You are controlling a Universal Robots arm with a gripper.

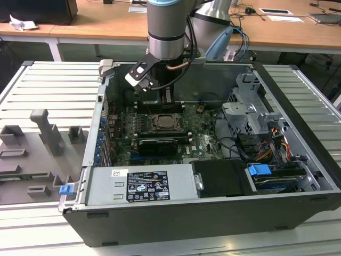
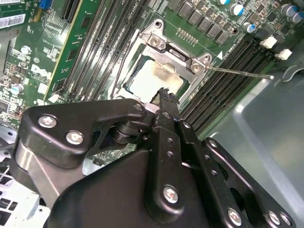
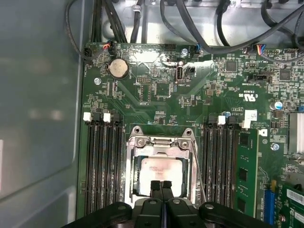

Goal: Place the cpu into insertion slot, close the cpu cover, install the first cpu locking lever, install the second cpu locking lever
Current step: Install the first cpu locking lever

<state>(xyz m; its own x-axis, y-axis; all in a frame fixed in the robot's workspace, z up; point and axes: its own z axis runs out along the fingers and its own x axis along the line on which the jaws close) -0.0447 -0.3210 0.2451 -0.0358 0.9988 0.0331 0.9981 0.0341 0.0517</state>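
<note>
As the cpu sits in the insertion slot, the pincer hangs clenched.

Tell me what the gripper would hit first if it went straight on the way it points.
Probably the cpu, near its edge, where it sits framed by the cpu cover, just beyond the gripper; depth is unclear.

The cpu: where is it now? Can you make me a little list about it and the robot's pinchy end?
cpu: lying in the insertion slot, pale face up
cpu cover: down flat, framing the cpu
locking lever: thin rod sticking out past the slot's corner
end effector: shut, holding nothing, tips above the cpu's edge
</note>
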